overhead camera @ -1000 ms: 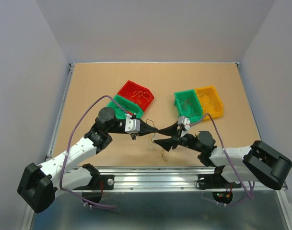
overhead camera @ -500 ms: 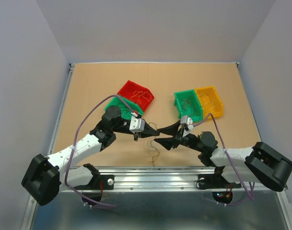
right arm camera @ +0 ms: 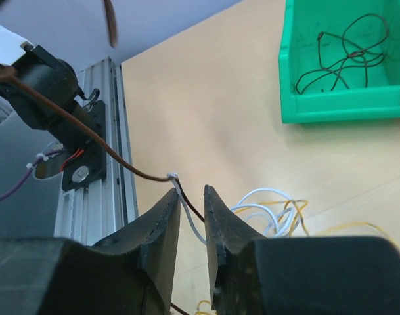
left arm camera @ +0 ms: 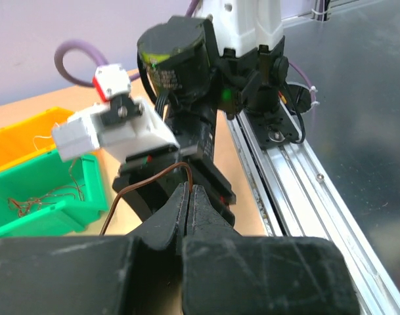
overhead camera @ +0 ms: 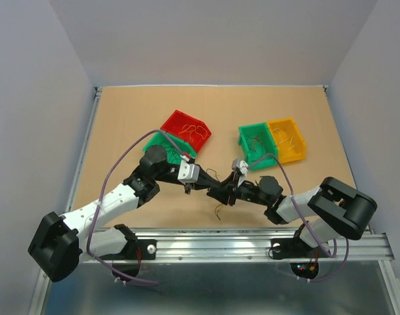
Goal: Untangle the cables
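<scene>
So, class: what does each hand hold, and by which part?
Left hand pinches a thin brown wire where its arch comes down. Right hand grips nothing yet; a thin white wire runs between its parted fingers.

The cables (right arm camera: 272, 211) are recorded as a loose, loopy tangle of white and yellow strands lying on the table (right arm camera: 206, 111) (strand count not determinable). One brown wire (right arm camera: 88, 128) hangs slack in the air. It is pinched in the left gripper (left arm camera: 188, 190) and passed, with a white wire (right arm camera: 186, 220), between the narrowly parted fingers of the right gripper (right arm camera: 191, 193).
</scene>
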`<state>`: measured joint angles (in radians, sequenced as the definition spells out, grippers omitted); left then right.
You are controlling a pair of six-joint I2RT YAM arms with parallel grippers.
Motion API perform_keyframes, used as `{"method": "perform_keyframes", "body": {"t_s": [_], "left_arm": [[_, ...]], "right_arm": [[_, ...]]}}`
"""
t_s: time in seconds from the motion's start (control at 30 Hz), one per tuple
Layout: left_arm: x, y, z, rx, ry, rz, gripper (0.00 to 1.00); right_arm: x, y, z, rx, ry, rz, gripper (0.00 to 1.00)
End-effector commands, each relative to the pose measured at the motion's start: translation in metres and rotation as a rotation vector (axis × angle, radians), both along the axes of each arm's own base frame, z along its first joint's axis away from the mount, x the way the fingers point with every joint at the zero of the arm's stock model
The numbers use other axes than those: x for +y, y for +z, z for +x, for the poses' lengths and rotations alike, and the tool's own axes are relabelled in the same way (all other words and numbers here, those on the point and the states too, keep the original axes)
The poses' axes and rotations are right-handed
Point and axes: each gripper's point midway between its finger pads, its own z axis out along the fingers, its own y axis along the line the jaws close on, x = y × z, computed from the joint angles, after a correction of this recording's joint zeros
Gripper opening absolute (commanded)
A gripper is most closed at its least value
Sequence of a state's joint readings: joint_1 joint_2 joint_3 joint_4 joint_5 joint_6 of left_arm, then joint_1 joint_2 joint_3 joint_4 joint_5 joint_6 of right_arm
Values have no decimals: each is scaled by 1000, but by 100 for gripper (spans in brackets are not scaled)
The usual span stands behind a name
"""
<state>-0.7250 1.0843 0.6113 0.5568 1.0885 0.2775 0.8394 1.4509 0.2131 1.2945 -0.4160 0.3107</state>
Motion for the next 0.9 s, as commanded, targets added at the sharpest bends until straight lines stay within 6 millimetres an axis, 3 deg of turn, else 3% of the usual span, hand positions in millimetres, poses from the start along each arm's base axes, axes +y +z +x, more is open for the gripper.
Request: {"method": "perform_keyframes", "body": {"t_s": [0.0, 0.07, 0.1, 0.17, 0.2, 0.3, 0.33, 0.4, 0.43, 0.5, 0.63, 0.7, 0.87], "left_arm": [[1, 50, 1, -111, 21, -110, 0], [4, 75, 7, -150, 88, -158, 0], [4, 75, 7, -150, 88, -159, 0], [7, 104, 13, -179, 145, -211, 0], [8, 126, 15, -203, 163, -248, 0], [12, 169, 25, -212, 238, -319, 0], [13, 198, 27, -235, 255, -365, 0], [15, 227, 38, -223, 315, -406, 0], [15, 252, 41, -234, 328, -441, 0], [16, 273, 49, -225, 371, -463, 0], [34, 337, 60, -288, 499, -556, 0], [42, 355, 61, -319, 536, -581, 0], [41, 336, 73, -310, 586, -535, 0]], "right_arm": [[5, 117, -10, -304, 58, 375, 25], [9, 115, -8, -296, 63, 371, 24], [9, 115, -8, -296, 65, 371, 23], [13, 114, -6, -289, 70, 368, 23], [16, 111, -5, -281, 74, 362, 22], [19, 110, -4, -280, 83, 361, 22], [20, 109, -4, -275, 87, 359, 22], [22, 109, -4, -272, 89, 359, 22], [23, 108, -3, -269, 89, 357, 22], [23, 106, -2, -265, 84, 353, 22], [20, 106, -4, -267, 76, 350, 22], [16, 109, -5, -277, 67, 354, 25], [-1, 111, -11, -297, 25, 359, 38]]}}
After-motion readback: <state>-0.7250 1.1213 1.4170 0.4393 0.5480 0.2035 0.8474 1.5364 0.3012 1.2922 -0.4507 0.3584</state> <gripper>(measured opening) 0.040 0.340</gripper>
